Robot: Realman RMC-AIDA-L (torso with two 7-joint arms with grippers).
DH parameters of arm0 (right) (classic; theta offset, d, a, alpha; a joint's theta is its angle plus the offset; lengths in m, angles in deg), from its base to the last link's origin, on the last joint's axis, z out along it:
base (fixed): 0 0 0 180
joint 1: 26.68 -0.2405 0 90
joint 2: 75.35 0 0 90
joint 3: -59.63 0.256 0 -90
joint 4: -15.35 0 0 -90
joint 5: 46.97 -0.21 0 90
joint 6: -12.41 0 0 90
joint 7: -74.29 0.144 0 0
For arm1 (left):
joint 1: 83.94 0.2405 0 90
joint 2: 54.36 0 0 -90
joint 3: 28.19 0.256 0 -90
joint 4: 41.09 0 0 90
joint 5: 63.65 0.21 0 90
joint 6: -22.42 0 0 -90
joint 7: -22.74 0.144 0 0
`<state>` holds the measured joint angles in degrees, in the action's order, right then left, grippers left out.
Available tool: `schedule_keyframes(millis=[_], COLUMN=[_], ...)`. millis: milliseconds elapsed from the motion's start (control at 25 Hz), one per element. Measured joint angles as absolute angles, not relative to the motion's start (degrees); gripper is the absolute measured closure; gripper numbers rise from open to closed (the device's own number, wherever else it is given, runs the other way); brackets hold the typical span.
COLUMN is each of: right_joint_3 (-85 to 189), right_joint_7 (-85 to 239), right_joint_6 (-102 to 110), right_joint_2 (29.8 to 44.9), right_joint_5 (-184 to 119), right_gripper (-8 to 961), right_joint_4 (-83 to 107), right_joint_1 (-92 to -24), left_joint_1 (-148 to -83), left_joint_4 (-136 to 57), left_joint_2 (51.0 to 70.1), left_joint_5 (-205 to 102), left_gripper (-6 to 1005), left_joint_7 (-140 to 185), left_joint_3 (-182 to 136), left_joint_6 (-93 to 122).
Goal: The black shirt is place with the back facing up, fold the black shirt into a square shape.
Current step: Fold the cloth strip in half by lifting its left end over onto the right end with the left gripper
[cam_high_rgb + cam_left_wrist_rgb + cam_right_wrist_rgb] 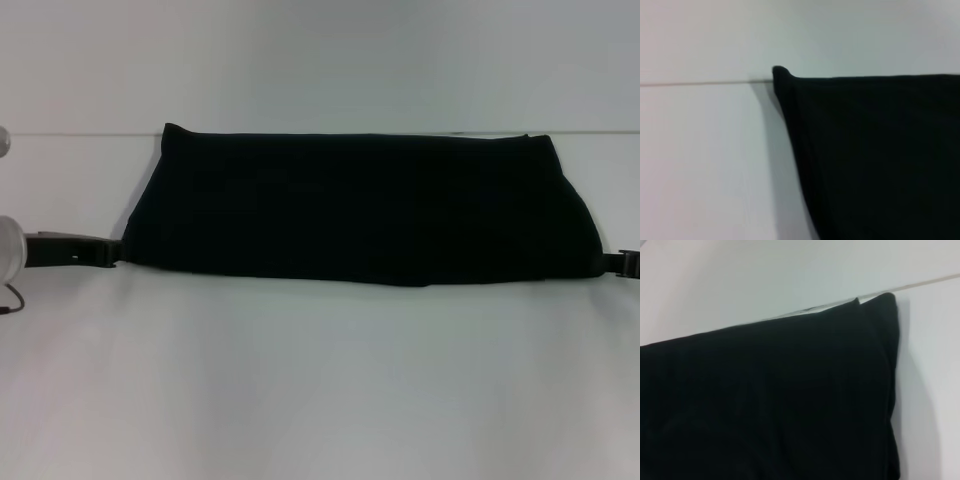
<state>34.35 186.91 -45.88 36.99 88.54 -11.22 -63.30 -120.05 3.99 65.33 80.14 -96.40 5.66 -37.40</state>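
Note:
The black shirt (365, 205) lies on the white table as a wide, low band, its far edge along the table's back edge. Its near edge runs roughly straight, and both ends slant outward toward me. My left gripper (108, 252) reaches in low from the left and meets the shirt's near left corner. My right gripper (614, 264) does the same at the near right corner. The left wrist view shows the shirt's (875, 155) far left corner, and the right wrist view shows the shirt's (770, 400) far right corner with layered edges.
The white table (320, 380) spreads wide in front of the shirt. Its back edge (80, 133) runs just behind the shirt, against a pale wall. Part of my left arm's white body (8, 250) shows at the far left.

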Motion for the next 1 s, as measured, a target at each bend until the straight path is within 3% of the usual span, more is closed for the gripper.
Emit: schedule_keyframes(millis=[1000], right_joint_3=[35.8], right_joint_7=[186.3], right_joint_6=[-53.2], right_joint_2=[34.87], right_joint_5=[88.6], right_gripper=[944], right_joint_4=[-13.1], right_joint_1=[-60.2], left_joint_1=[-119.1], left_joint_4=[7.9], left_joint_2=[64.51], left_joint_5=[80.4], left_gripper=[995], left_joint_7=[-96.3], left_joint_3=[5.3], left_joint_6=[-43.2])
